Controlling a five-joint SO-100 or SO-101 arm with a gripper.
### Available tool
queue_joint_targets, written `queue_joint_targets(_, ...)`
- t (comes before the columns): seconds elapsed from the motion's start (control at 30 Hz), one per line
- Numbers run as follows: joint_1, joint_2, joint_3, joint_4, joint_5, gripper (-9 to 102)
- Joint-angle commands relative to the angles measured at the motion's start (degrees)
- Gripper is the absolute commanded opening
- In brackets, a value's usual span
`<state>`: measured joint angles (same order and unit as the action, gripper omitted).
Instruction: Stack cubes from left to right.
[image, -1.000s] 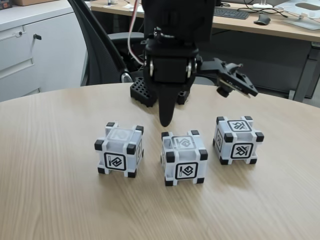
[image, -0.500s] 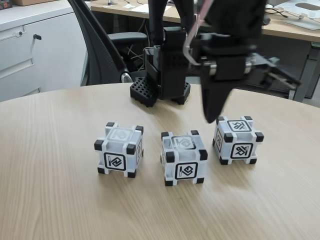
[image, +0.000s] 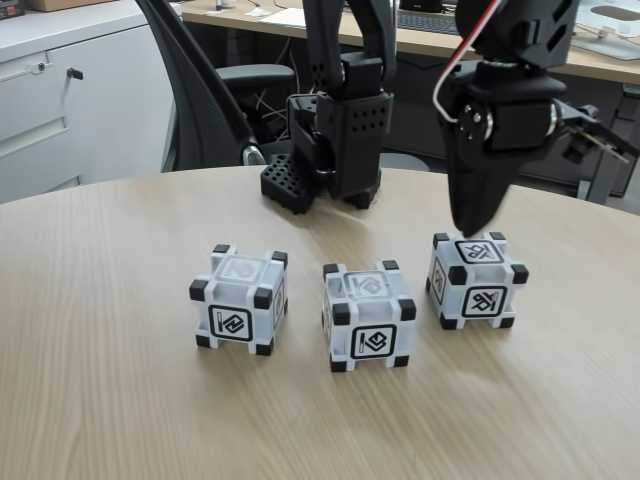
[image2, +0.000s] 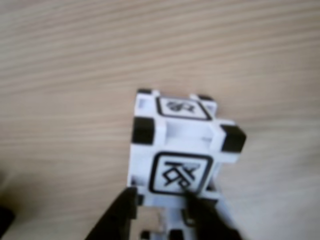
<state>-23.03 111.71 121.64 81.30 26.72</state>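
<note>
End effector (image: 472, 228) hangs nose-down directly over the right cube (image: 476, 280) in the fixed view, tip just above the top face, maybe touching, can't tell. Wrist view shows two dark fingertips (image2: 120, 215) at the bottom edge with that same cube (image2: 182, 155) just ahead of them; they stand slightly apart, with one tip overlapping the cube's near face, nothing clamped between them, so I read it as released and empty. Three cubes sit in a row on the wooden desk (image: 100, 400): left cube (image: 238, 299), middle cube (image: 367, 315), right cube, all on the surface, each apart from its neighbour, none stacked. The gaps look deliberate, leaving room for a finger to drop between neighbours. Vertical approach makes sense: a straight-down pinch keeps the cube level for lifting. Arm base (image: 335, 150) sits behind the row on the desk, an office chair (image: 195, 90) behind that. Judgement: pre-grasp stage on the right cube, stacking not begun. Next move likely needs the jaws wider and centred so they straddle the sides rather than land on the top face. Risk is a tip catching a black corner block and nudging the cube askew
</note>
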Motion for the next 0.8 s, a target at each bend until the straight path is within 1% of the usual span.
queue_joint_targets(0.0, -0.1, 0.7, -2.5, 0.2, 1.2, 22)
queue_joint_targets(0.1, -0.1, 0.7, -2.5, 0.2, 2.4, 39)
queue_joint_targets(0.17, -0.1, 0.7, -2.5, 0.3, 2.6, 47)
queue_joint_targets(0.2, -0.1, 0.7, -2.5, 0.3, 2.6, 50)
queue_joint_targets(0.37, -0.4, -0.3, -2.4, 0.3, 2.0, 53)
queue_joint_targets(0.77, -0.5, -0.4, -2.6, 0.2, 1.9, 52)
